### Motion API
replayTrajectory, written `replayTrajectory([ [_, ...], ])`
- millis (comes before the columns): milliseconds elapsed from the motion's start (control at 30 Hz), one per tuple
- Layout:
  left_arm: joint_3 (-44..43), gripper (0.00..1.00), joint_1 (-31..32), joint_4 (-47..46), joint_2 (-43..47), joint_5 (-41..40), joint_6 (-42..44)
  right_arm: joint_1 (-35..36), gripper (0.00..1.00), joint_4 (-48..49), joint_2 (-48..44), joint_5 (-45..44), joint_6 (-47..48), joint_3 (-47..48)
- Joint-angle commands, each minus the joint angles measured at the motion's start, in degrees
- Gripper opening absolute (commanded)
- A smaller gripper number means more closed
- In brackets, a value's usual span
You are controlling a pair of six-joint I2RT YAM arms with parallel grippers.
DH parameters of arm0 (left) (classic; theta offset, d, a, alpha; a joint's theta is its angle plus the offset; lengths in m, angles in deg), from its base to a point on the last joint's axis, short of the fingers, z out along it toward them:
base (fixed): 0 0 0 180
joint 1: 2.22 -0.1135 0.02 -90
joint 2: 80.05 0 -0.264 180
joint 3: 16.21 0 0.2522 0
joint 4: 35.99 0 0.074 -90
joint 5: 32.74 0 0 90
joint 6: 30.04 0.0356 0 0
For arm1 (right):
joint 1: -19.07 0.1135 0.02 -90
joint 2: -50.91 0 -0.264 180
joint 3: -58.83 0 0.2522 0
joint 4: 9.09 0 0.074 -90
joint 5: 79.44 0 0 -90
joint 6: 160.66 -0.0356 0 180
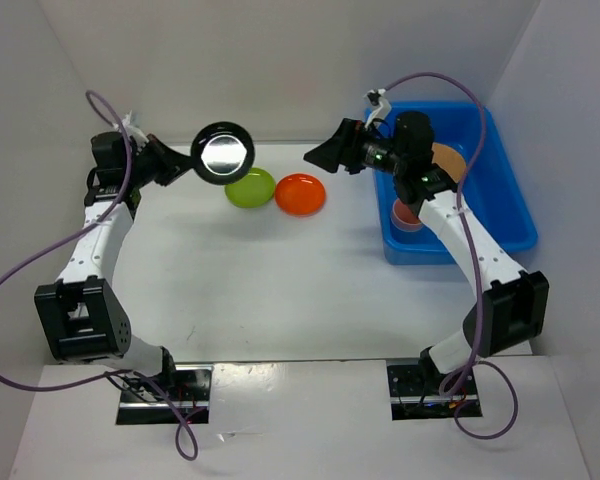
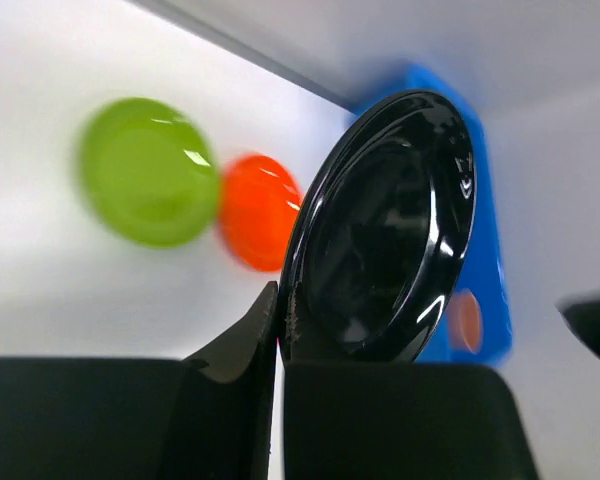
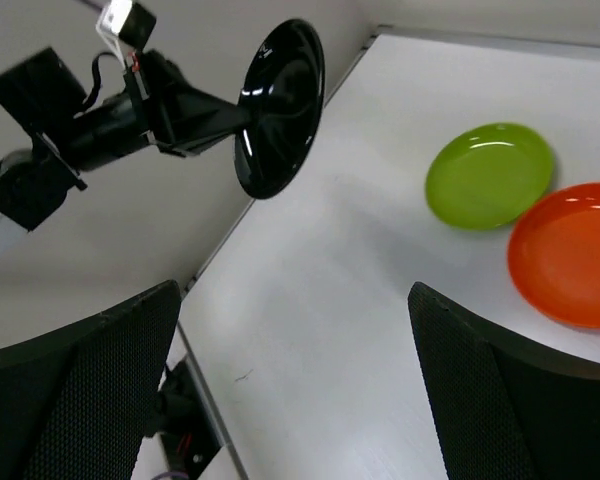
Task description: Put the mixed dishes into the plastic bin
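My left hand (image 1: 185,165) is pinched tight on the rim of the black plate (image 1: 224,153), one finger on each face. The plate is held tilted, raised above the far left part of the worktop (image 1: 280,290), its hollow side turned toward the middle. It sticks out straight past my fingertips, toward my other hand

My right hand (image 1: 320,155) is spread wide with nothing between the fingers. It hangs over the worktop just left of the plastic bin (image 1: 420,250) and faces the black plate across the gap; the two hands are well apart

Below that gap the lime green plate (image 1: 250,188) and the orange plate (image 1: 300,194) lie flat on the worktop, the green one on the left, their rims touching or nearly so. Both sit lower than the plate I hold and a little to its right

The bin stands at the far right of the worktop, well away from the black plate. Inside it I see a pink cup (image 1: 407,213) near its left wall and a tan round tray (image 1: 448,160), partly hidden behind my right arm
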Motion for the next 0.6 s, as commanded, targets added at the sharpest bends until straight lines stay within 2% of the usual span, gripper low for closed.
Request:
replayTrajectory([
  [0,-3.4,0.00,3.0,5.6,1.5,12.1,7.4,2.5,0.99,-0.2,3.9,5.5,-0.5,6.6],
  [200,-4.8,0.00,6.2,6.3,1.6,16.3,8.7,5.3,0.99,-1.8,8.1,4.9,0.1,9.1],
  [467,-5.4,0.00,9.8,6.9,1.1,17.0,9.9,8.6,0.99,-4.2,11.4,0.1,2.5,9.6],
  [567,-5.9,0.00,11.9,6.9,0.6,17.0,9.9,8.6,0.90,-4.7,13.6,0.2,3.2,10.1],
])
